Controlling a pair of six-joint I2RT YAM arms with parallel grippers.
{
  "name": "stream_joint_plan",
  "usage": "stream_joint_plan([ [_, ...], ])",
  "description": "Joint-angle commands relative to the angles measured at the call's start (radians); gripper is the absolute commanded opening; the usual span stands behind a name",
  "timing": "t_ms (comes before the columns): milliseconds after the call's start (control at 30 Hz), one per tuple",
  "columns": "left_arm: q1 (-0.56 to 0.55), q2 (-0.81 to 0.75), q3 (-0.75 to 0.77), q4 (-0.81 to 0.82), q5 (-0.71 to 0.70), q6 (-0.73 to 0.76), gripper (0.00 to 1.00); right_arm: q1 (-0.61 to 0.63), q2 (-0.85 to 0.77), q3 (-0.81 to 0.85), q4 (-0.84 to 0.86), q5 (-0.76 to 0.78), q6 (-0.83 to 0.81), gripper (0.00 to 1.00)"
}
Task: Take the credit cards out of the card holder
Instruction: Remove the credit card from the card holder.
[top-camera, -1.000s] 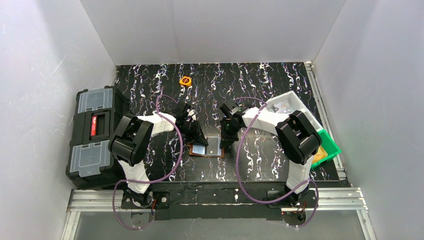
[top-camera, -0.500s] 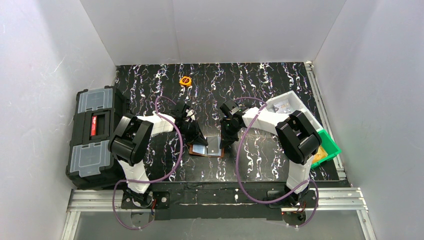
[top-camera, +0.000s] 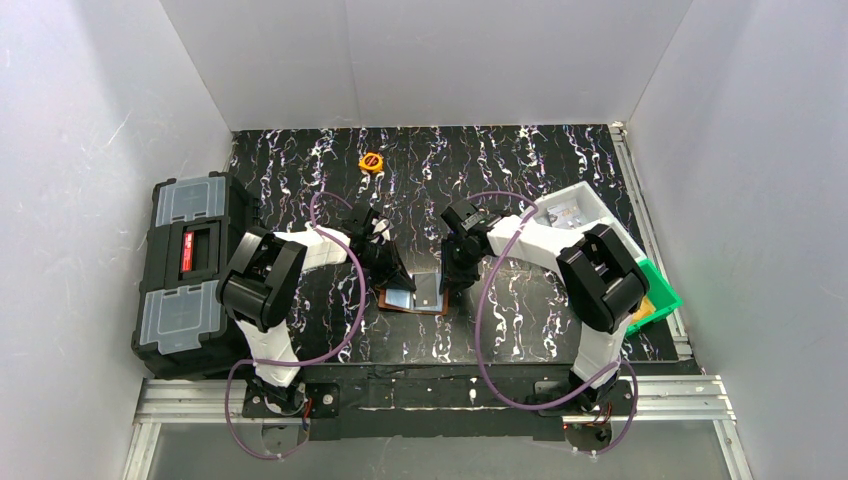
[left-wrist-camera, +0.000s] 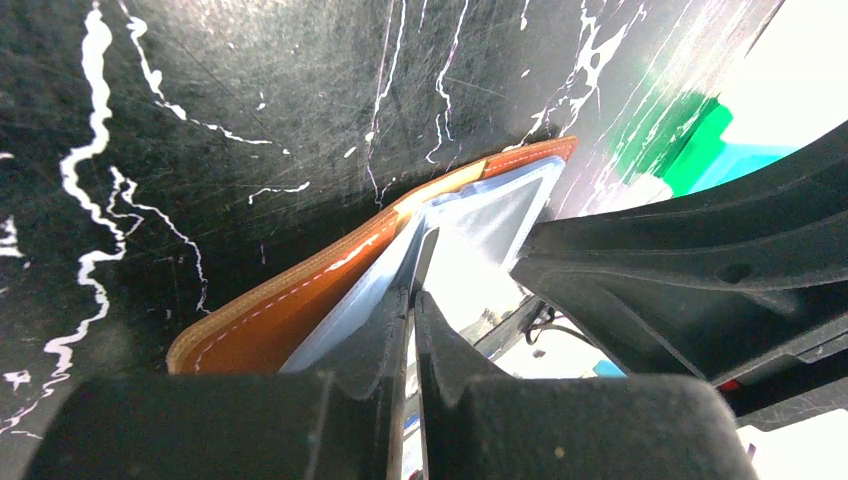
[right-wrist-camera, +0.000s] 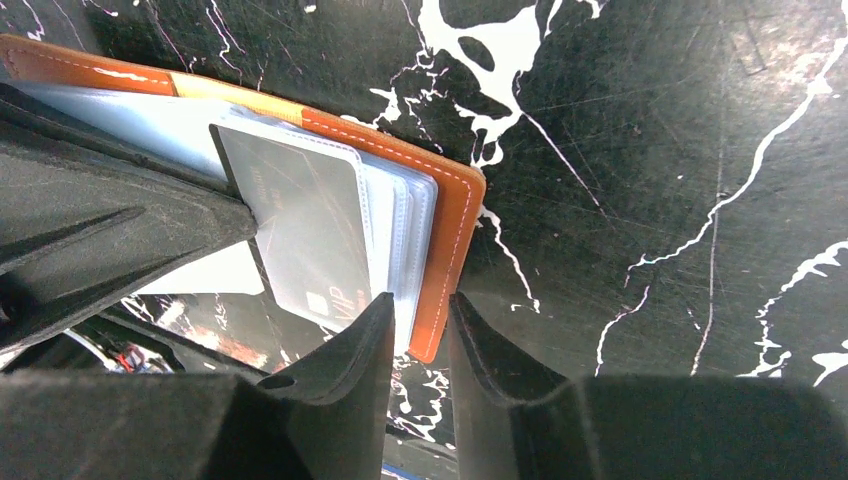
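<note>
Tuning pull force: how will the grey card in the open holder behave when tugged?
Likely stiff: the grey card shows straight edges, no sag. Probably slippery: its face is glossy. The card holder looks thin, so may drag along.

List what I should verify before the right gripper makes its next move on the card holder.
1. The card holder lies open: ok.
2. The left gripper is shut at the edge of a clear pocket: ok; pinching it: cannot tell.
3. The right gripper stands open astride the holder's leather edge: ok.
4. The grey card sits inside the right gripper's jaws: not ok.
5. The card is free of its pocket: cannot tell.
</note>
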Motion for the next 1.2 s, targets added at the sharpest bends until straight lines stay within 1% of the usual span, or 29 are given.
stream_joint_plan([
  [0, 0.002, 0.004, 0.002, -0.025, -0.031, 0.019, 0.00, 0.006, -0.040, 0.021, -0.012, 0.025, -0.014, 0.34],
  [200, 0.001, 0.006, 0.002, -0.025, -0.027, 0.021, 0.00, 0.011, -0.025, 0.053, -0.019, 0.029, -0.021, 0.37],
  [500, 0.001, 0.004, 0.005, -0.026, -0.019, 0.023, 0.00, 0.026, 0.066, 0.147, -0.075, 0.073, -0.049, 0.38],
  [567, 0.001, 0.006, 0.006, -0.027, -0.018, 0.023, 0.00, 0.033, 0.087, 0.156, -0.092, 0.092, -0.052, 0.35],
  [767, 0.001, 0.009, 0.006, -0.030, -0.016, 0.028, 0.00, 0.056, 0.122, 0.148, -0.107, 0.126, -0.062, 0.31],
  [833, 0.001, 0.011, 0.008, -0.031, -0.018, 0.027, 0.00, 0.062, 0.132, 0.146, -0.113, 0.137, -0.061, 0.27],
  [933, 0.001, 0.011, 0.010, -0.039, -0.023, 0.029, 0.00, 0.063, 0.133, 0.131, -0.117, 0.158, -0.057, 0.18],
  [1000, 0.001, 0.008, 0.012, -0.046, -0.029, 0.029, 0.00, 0.063, 0.129, 0.112, -0.113, 0.165, -0.057, 0.14],
  [1167, 0.001, 0.010, 0.020, -0.049, -0.029, 0.035, 0.00, 0.065, 0.134, 0.102, -0.114, 0.163, -0.059, 0.14],
])
